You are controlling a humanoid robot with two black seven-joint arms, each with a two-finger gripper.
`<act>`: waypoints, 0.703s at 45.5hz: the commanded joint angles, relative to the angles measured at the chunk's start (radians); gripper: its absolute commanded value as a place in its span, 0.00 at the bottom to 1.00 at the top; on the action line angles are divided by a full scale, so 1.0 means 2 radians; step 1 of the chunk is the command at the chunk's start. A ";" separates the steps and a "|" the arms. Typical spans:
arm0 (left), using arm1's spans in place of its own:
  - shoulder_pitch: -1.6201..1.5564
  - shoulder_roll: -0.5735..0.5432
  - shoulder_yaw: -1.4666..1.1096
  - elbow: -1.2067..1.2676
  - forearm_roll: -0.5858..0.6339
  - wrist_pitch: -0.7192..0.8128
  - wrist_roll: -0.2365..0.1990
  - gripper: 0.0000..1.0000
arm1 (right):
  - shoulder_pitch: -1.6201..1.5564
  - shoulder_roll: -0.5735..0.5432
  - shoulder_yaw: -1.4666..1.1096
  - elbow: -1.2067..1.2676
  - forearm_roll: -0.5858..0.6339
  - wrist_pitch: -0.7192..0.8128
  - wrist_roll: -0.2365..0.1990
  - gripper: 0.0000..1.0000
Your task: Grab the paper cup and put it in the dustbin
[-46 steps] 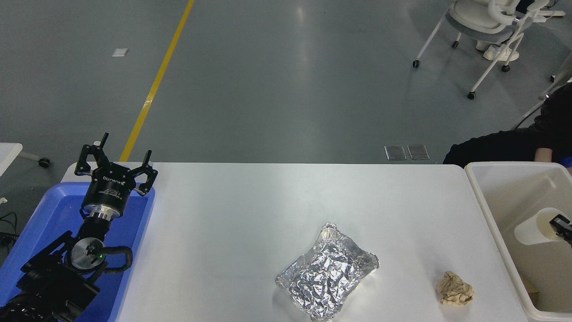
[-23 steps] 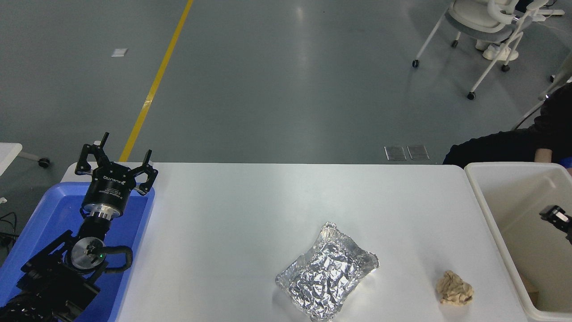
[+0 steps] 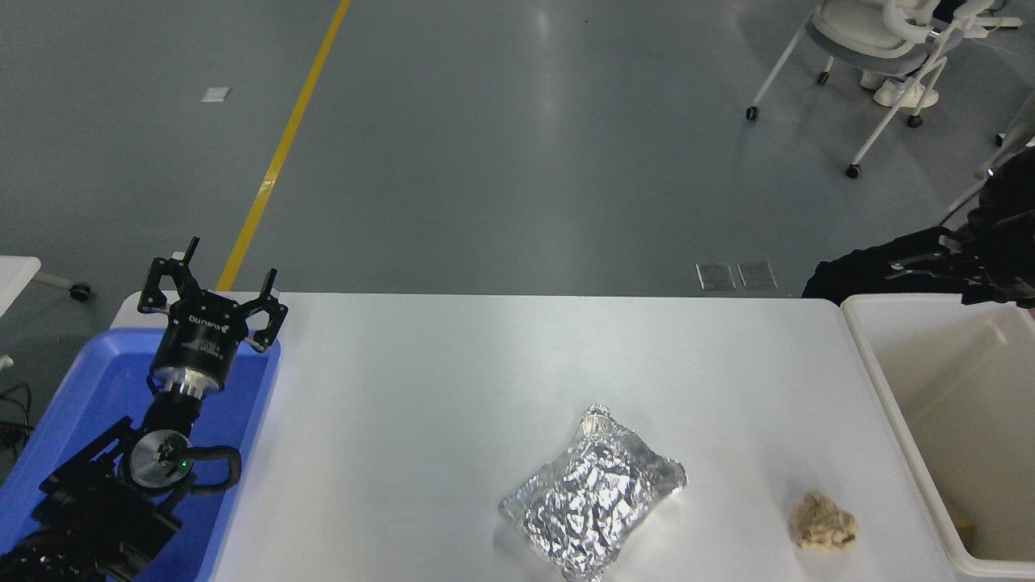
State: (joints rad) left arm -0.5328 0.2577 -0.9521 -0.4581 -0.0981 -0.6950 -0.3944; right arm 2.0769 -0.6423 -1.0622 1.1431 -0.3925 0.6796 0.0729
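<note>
The off-white dustbin [image 3: 883, 365] stands at the table's right end, cut off by the picture's right edge. The paper cup does not show; the part of the bin's inside that I see holds no cup. My right gripper [image 3: 893, 269] is raised above the bin's far rim, dark against a person's black clothing, with its two fingers apart and nothing in them. My left gripper [image 3: 212, 284] is parked open over the blue tray at the lower left.
A crumpled foil packet [image 3: 593, 493] lies at the front middle of the table. A crumpled tan paper ball [image 3: 823, 523] lies to its right, near the bin. The blue tray [image 3: 97, 380] sits at the left end. A person in black is at the far right.
A second ago my right gripper held the paper cup low inside the dustbin. The cup then left the gripper and dropped from sight. The gripper has since risen above the bin's far rim.
</note>
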 commanded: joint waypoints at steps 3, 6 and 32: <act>0.001 0.000 -0.001 0.000 0.000 0.001 -0.001 1.00 | 0.143 0.074 0.008 0.131 0.055 0.053 0.001 1.00; 0.001 0.000 -0.001 0.000 0.000 0.001 -0.001 1.00 | 0.166 0.076 0.011 0.168 0.057 0.053 0.001 1.00; 0.002 0.000 -0.003 0.000 0.000 0.002 -0.002 1.00 | 0.255 0.083 0.001 0.274 0.217 0.053 0.000 1.00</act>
State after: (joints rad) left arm -0.5295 0.2577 -0.9566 -0.4572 -0.0982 -0.6920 -0.3985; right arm 2.5450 -0.4908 -1.0576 1.6375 -0.0576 0.7818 0.0740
